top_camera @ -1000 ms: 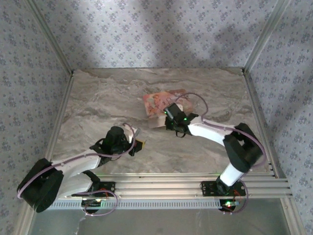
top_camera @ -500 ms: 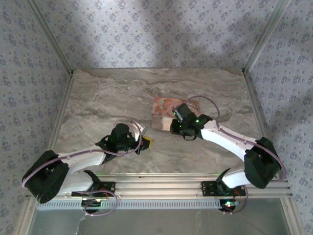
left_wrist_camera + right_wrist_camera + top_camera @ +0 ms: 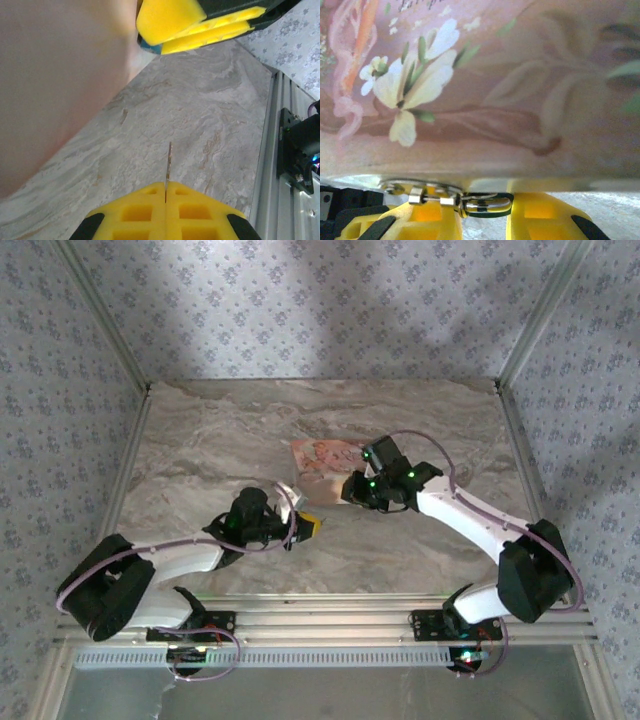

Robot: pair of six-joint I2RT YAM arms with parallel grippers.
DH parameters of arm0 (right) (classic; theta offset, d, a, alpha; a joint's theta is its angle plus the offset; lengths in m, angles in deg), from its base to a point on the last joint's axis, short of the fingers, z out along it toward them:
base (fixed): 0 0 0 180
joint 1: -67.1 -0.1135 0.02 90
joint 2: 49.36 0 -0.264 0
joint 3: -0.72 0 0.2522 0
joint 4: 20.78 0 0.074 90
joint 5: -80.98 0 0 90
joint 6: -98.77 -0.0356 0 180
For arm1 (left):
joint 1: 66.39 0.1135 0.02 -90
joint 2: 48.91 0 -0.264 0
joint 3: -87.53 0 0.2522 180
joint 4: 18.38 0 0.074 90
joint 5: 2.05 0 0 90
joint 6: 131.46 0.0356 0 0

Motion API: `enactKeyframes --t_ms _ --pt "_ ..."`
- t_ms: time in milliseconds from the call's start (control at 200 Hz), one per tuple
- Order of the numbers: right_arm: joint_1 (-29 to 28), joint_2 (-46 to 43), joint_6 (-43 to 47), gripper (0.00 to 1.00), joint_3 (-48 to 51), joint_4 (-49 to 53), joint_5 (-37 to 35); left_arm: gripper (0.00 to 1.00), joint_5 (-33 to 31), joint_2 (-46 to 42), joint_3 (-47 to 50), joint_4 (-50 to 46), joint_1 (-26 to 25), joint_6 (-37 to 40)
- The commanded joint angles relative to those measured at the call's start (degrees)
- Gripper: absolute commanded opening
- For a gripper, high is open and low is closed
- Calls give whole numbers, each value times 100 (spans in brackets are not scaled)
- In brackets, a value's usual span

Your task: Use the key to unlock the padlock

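**Two arms meeting at a padlocked box, key held ready**

The marble-patterned table (image 3: 200, 440) carries the whole arrangement, enclosed by papered walls (image 3: 330, 300) on the left, far and right sides. Both arms reach inward from the near edge: the left arm (image 3: 170, 565) lies low and stretches to the right, and the right arm (image 3: 470, 525) bends back toward the left. The pink floral box (image 3: 316, 456) sits near the table's centre, slightly to the far side, and the right wrist view shows its printed face at close range.

The right gripper (image 3: 352, 490) is at the box's near right edge. Its yellow pads stand a narrow gap apart with the padlock (image 3: 487, 205) pinched between them. This small dark blue-green lock hangs from a metal clasp (image 3: 427, 196) on the lower edge of the box.

The left gripper (image 3: 308, 526) is just near and to the left of the box, close to the right gripper but not touching it. Its pads are pressed together on the key (image 3: 169, 165), whose thin metal blade projects from the seam between them, over bare table.
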Motion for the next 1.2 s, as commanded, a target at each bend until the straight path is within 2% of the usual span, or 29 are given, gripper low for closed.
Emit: enactKeyframes --t_ms 0,360,715,1194 --pt "75 -31 -212 0 -338 -308 475 0 188 64 -266 478 -25 -36" --pt "113 64 -399 0 -499 -314 768 0 59 530 -612 625 -18 -118" --pt "108 -30 -629 0 -395 -333 682 0 -27 1029 -686 1443 -22 -441" --pt "115 -110 -773 0 -236 -502 621 0 -334 1331 -748 1749 -25 -707"
